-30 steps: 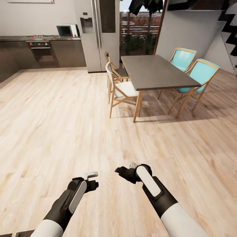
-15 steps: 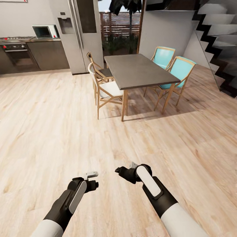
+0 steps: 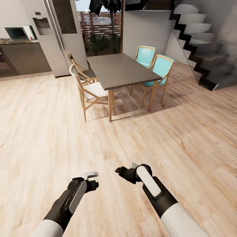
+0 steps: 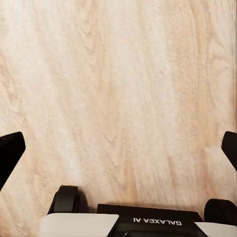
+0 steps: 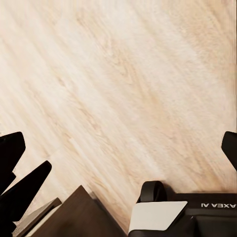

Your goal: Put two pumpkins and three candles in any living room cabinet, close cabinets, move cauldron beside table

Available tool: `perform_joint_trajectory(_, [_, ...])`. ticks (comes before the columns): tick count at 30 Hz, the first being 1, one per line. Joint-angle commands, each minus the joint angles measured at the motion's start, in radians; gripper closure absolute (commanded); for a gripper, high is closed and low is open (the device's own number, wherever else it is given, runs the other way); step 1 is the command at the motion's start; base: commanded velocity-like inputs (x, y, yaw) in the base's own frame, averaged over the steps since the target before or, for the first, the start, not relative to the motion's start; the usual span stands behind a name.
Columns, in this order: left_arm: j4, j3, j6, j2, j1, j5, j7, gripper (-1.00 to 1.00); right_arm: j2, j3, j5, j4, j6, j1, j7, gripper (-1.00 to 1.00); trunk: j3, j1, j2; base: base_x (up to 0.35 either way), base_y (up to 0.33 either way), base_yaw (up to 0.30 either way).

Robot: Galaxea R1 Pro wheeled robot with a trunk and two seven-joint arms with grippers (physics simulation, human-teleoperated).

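The pumpkins, candles, cabinet and cauldron are out of view. In the head view both arms reach forward low over the pale wood floor [image 3: 49,138]. My left gripper [image 3: 94,184] and my right gripper [image 3: 119,171] hold nothing. In the left wrist view the left gripper [image 4: 118,148] is open, its dark fingertips [image 4: 10,154] wide apart over bare planks. The right wrist view likewise has the right gripper [image 5: 121,148] open above the floor, with a fingertip [image 5: 12,149] at the frame's edge.
A grey dining table [image 3: 121,70] stands ahead with one white-seated and one dark-seated wooden chair [image 3: 92,90] on its left and two teal chairs [image 3: 158,67] on its right. A steel fridge [image 3: 56,33] and microwave [image 3: 19,32] are at the far left, and a staircase [image 3: 204,56] at the far right.
The whole head view has slid leftward, so the camera has turned right: more of the stairs has come into sight and the oven has almost left it. Both arms keep the same pose.
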Motion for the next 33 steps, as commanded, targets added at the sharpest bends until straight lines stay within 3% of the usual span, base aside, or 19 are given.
perform_joint_trajectory(1, [-0.002,-0.002,0.002,0.0,0.0,0.011,0.01,-1.0,0.0,0.001,-0.009,-0.001,0.0,-0.001,-0.01,-1.0,-0.001,0.0,0.0,0.0,0.0,-0.277])
perform_joint_trajectory(10, [-0.002,-0.002,0.002,0.0,0.0,0.01,0.01,-1.0,-0.003,-0.023,-0.01,0.001,0.0,-0.001,-0.01,-1.0,-0.001,0.0,0.0,0.0,0.0,-0.277])
perform_joint_trajectory(33, [-0.002,-0.001,0.002,0.0,0.0,0.009,0.01,-1.0,-0.007,-0.025,-0.01,0.003,0.0,-0.001,-0.01,-1.0,-0.001,0.0,0.0,0.0,0.0,-0.277])
